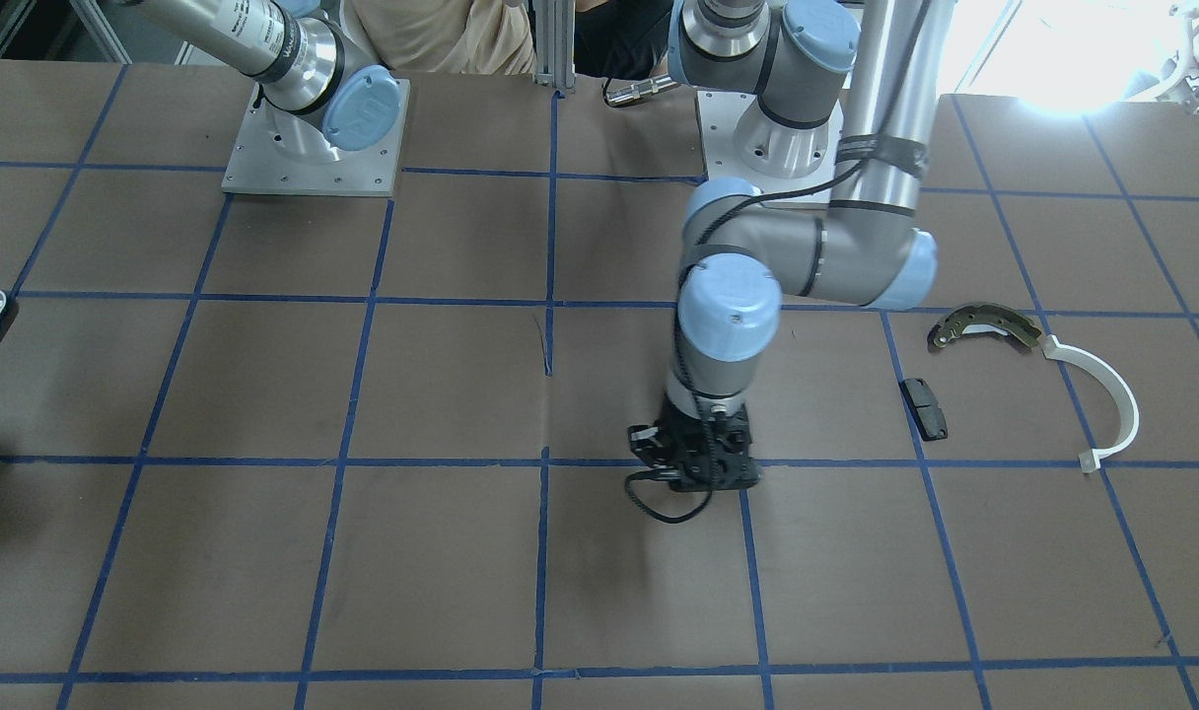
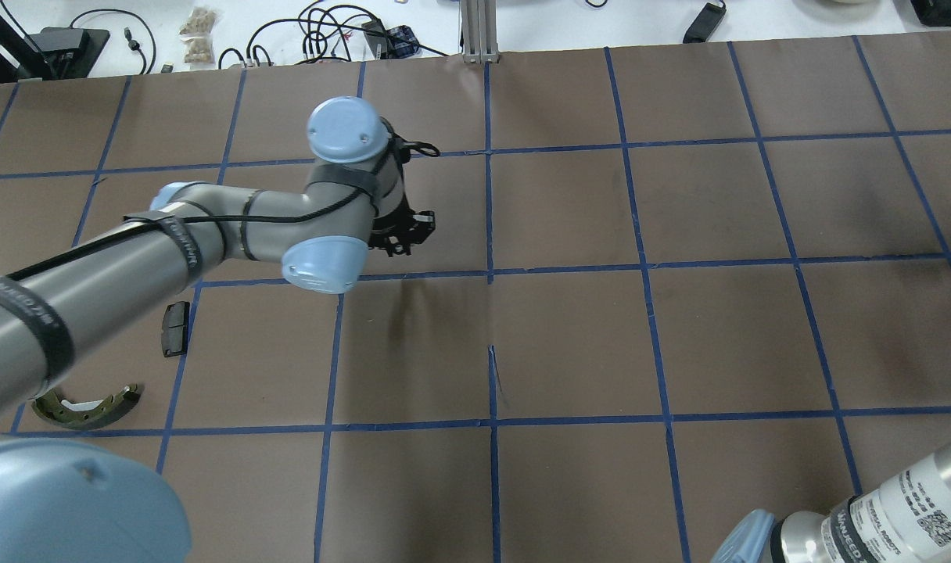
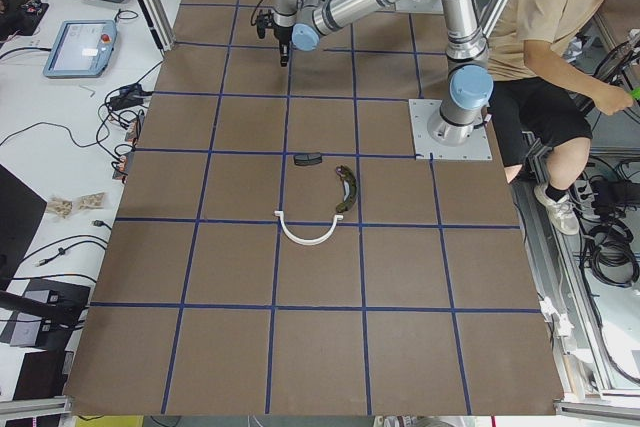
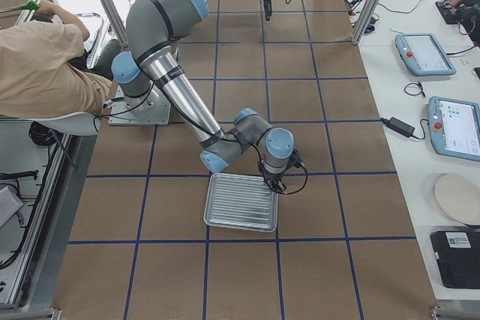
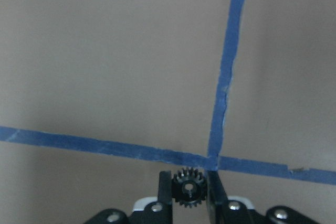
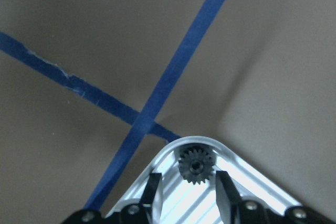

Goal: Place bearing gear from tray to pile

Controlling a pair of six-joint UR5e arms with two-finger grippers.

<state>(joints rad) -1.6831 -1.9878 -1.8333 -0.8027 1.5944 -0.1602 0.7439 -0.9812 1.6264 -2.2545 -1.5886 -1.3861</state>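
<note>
My left gripper (image 5: 190, 191) is shut on a small black bearing gear (image 5: 189, 186) and holds it above a crossing of blue tape lines, near the table's middle (image 1: 703, 473). The pile lies apart from it towards the robot's left: an olive brake shoe (image 1: 984, 325), a white plastic arc (image 1: 1112, 394) and a black pad (image 1: 925, 407). My right gripper (image 6: 189, 181) is open over the rounded corner of the silver tray (image 6: 247, 174), with its fingers on either side of a second black gear (image 6: 196, 164) that lies in that corner. The tray (image 4: 241, 201) shows whole in the exterior right view.
The table is brown paper with a blue tape grid. Both arm bases stand on metal plates (image 1: 314, 148) at the robot's edge. A seated person (image 3: 545, 37) is behind the robot. Tablets and cables lie on the white bench (image 4: 427, 73) beyond the far edge.
</note>
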